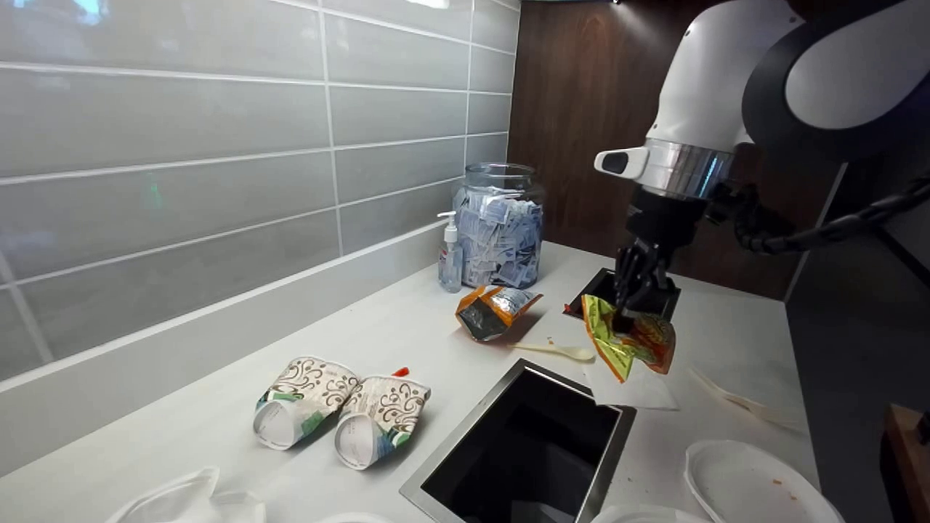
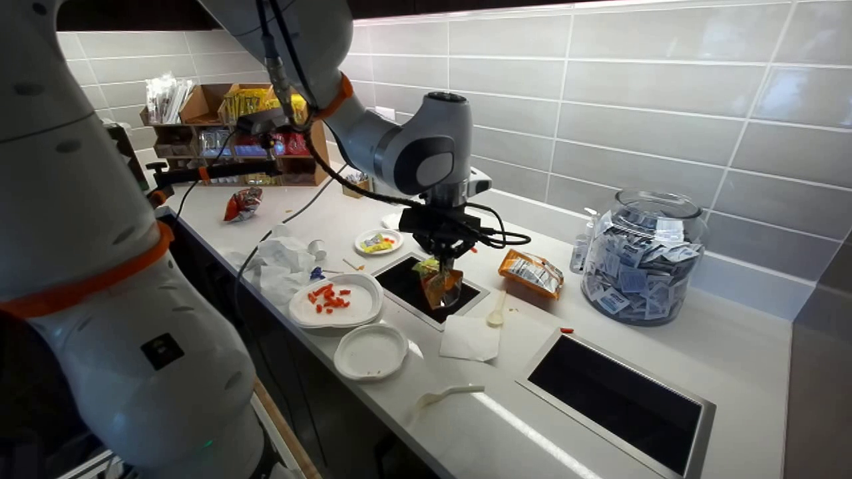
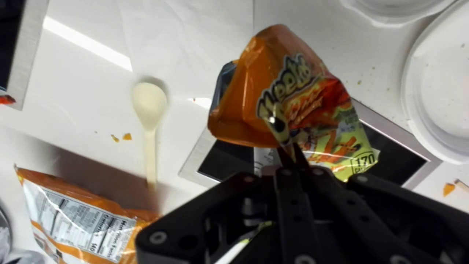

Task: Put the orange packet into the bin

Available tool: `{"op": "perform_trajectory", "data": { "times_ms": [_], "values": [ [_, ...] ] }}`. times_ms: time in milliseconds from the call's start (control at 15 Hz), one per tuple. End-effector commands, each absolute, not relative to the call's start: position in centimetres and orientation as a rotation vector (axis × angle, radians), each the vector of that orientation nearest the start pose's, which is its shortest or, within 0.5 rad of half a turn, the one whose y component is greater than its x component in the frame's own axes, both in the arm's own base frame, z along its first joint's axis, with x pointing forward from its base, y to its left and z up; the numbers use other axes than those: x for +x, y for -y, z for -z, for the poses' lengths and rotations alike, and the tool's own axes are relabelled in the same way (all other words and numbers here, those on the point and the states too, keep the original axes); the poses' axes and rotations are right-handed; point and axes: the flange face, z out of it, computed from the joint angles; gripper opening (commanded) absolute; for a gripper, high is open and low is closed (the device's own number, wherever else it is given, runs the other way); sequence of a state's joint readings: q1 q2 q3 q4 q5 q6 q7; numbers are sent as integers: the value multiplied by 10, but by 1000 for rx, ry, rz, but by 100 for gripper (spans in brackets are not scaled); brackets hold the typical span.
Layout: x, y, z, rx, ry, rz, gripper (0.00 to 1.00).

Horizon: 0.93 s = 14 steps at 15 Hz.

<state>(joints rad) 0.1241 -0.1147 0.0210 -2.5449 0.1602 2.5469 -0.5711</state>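
Note:
My gripper [image 3: 289,156] is shut on a crumpled orange and yellow-green packet [image 3: 253,110], pinched between the fingertips. In both exterior views the gripper [image 1: 623,319] [image 2: 444,263] holds this packet [image 1: 657,341] [image 2: 434,289] above the counter. In the wrist view it hangs over a dark rectangular bin opening with a metal rim [image 3: 194,161], which also shows in both exterior views [image 1: 459,439] [image 2: 467,306]. The packet hides part of that opening. A second orange packet [image 1: 501,312] [image 2: 532,273] [image 3: 86,220] lies on the counter beside the openings.
Another framed opening [image 1: 587,287] [image 2: 697,439] lies nearer the glass jar [image 2: 642,266]. A pump bottle [image 1: 450,258] stands by the jar. A spoon [image 3: 149,110] and a napkin [image 2: 469,338] lie between the openings. Plates [image 2: 371,352] and paper cups [image 1: 381,421] lie around.

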Motion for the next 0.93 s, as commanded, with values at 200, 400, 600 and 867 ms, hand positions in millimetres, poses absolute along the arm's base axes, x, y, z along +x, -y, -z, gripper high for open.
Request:
{"op": "perform_trajectory", "data": {
  "times_ms": [200,400,600,867],
  "values": [
    [490,-123,-328,-2808,988,274,0],
    [505,-142,-325,-2792,1014,273,34],
    [516,-153,-322,-2832,914,249,56],
    [521,-157,-328,-2897,763,247,85]
  ]
}}
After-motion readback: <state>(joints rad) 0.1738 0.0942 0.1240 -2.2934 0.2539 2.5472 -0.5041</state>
